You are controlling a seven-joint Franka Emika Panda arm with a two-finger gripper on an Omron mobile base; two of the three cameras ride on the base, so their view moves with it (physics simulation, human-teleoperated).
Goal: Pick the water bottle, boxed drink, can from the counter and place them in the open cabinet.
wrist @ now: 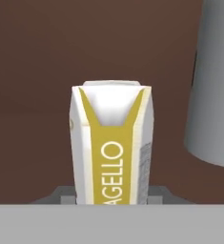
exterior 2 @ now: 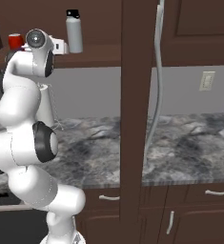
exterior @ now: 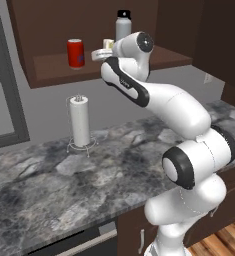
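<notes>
Gripping the boxed drink (wrist: 112,147) between its jaws, the gripper (wrist: 112,200) reaches into the cabinet (exterior: 49,67) at shelf level. From the hand, the carton stands upright straight ahead (yellow stripe, lettering running up it), with the water bottle (wrist: 213,86) just to its right. The can (exterior: 75,53) stands on the same shelf, well left of the claw.
</notes>
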